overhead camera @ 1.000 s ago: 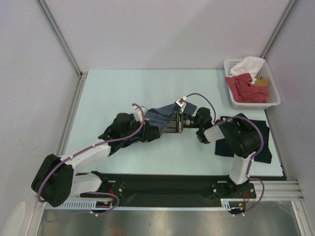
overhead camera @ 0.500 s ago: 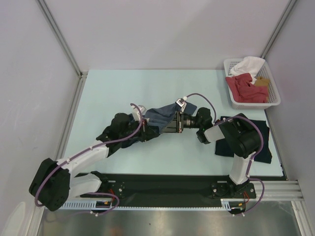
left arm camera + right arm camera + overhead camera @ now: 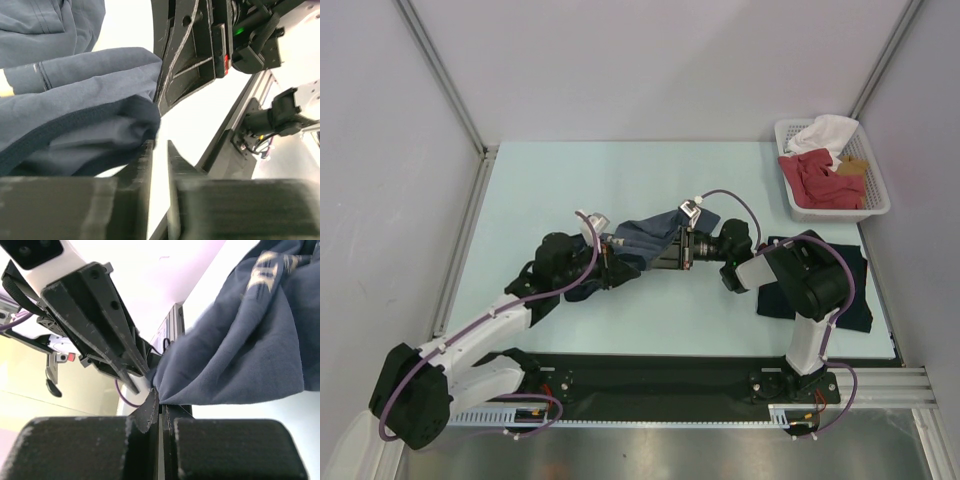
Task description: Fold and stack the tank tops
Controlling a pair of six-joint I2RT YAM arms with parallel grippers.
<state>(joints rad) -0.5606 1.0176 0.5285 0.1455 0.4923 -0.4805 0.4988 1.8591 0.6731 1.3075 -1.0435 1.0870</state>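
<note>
The slate-blue tank top [image 3: 645, 232] with white print lies bunched mid-table between my two grippers. My right gripper [image 3: 653, 252] is shut on its edge; in the right wrist view [image 3: 161, 402] the cloth [image 3: 240, 350] fans out from the pinched tips. My left gripper [image 3: 613, 262] sits just left of it. In the left wrist view [image 3: 160, 145] the jaws stand a narrow gap apart with nothing between them, and the cloth [image 3: 75, 100] lies beside the left finger. The dark navy tank top [image 3: 850, 300] lies flat at the right, partly under my right arm.
A white basket [image 3: 790, 195] at the back right holds a red garment [image 3: 820, 180] and a white garment [image 3: 825, 132]. The black mounting rail [image 3: 650, 375] runs along the near edge. Grey walls close in the table on the left, back and right.
My left arm has drawn back to the left, its elbow swinging outward, and its gripper has come slightly away from the cloth. My right gripper has kept its hold and barely moved.
</note>
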